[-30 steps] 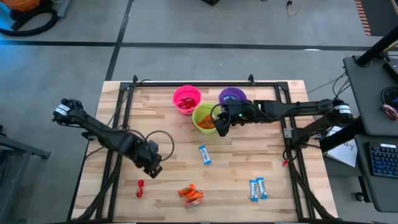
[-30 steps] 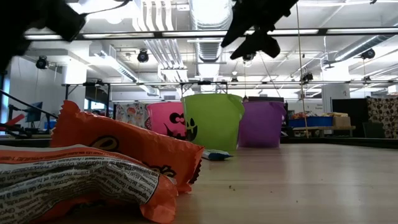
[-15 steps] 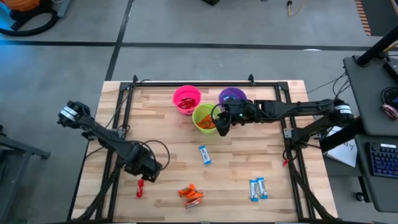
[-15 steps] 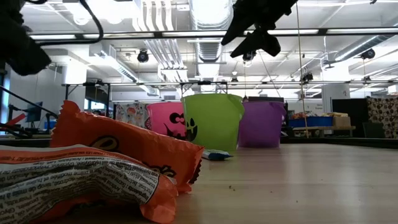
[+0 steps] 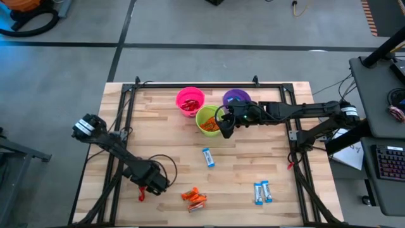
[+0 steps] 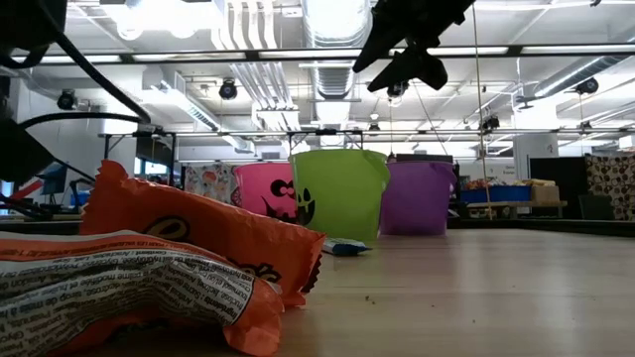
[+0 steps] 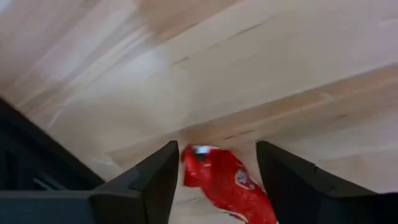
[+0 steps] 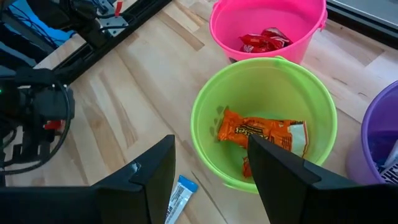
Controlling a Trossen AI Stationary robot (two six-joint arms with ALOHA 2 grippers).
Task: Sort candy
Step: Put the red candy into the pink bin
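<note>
Near the counter's [image 5: 253, 158] front-left, the left tool [image 7: 214, 186] hung spread, fingers astride a red candy [image 7: 227, 183], seemingly not yet clamped, while farther back the right tool [image 8: 208, 180] hovered released over the green cup [image 8: 264, 121].

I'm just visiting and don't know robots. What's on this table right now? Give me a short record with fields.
Left gripper: open, fingers either side of a red candy near the table's front left
Right gripper: open, empty, above the green cup
Green cup: holds orange candies
Pink cup: holds red candies
Purple cup: beside the green cup
Loose on table: two orange candies, one blue-and-white candy, a blue-and-white pair
</note>
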